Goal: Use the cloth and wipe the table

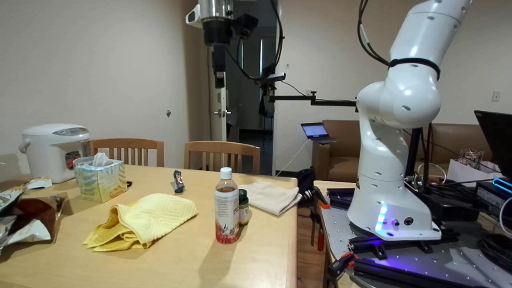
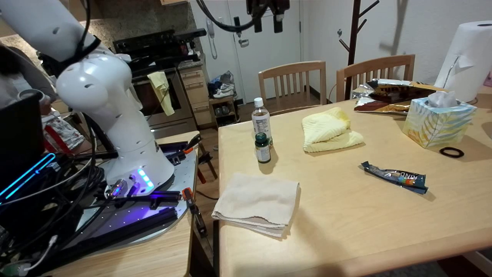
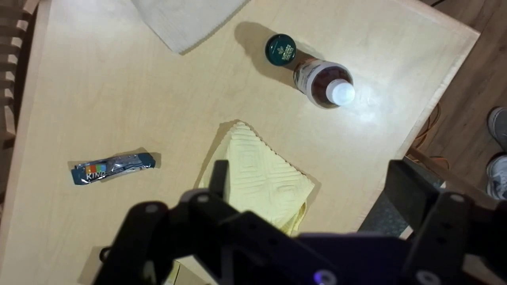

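A folded yellow cloth (image 1: 156, 218) lies on the light wooden table (image 1: 264, 260). It also shows in an exterior view (image 2: 326, 129) and in the wrist view (image 3: 261, 174). A folded beige cloth (image 2: 261, 200) lies near the table's edge by the robot base; it also shows in an exterior view (image 1: 272, 196) and partly in the wrist view (image 3: 190, 19). My gripper (image 3: 308, 166) is open and empty, with its fingers wide apart. It hangs high above the table in both exterior views (image 1: 219, 78) (image 2: 268, 26). In the wrist view its left finger overlaps the yellow cloth, but nothing is touched.
A drink bottle (image 1: 227, 212) and a small green-capped bottle (image 2: 263, 150) stand between the cloths. A snack-bar wrapper (image 2: 396, 177), tissue box (image 2: 434, 125), black ring (image 2: 451, 152), snack bags (image 2: 399, 94), paper towel roll (image 2: 463, 61) and water boiler (image 1: 56, 156) are also there.
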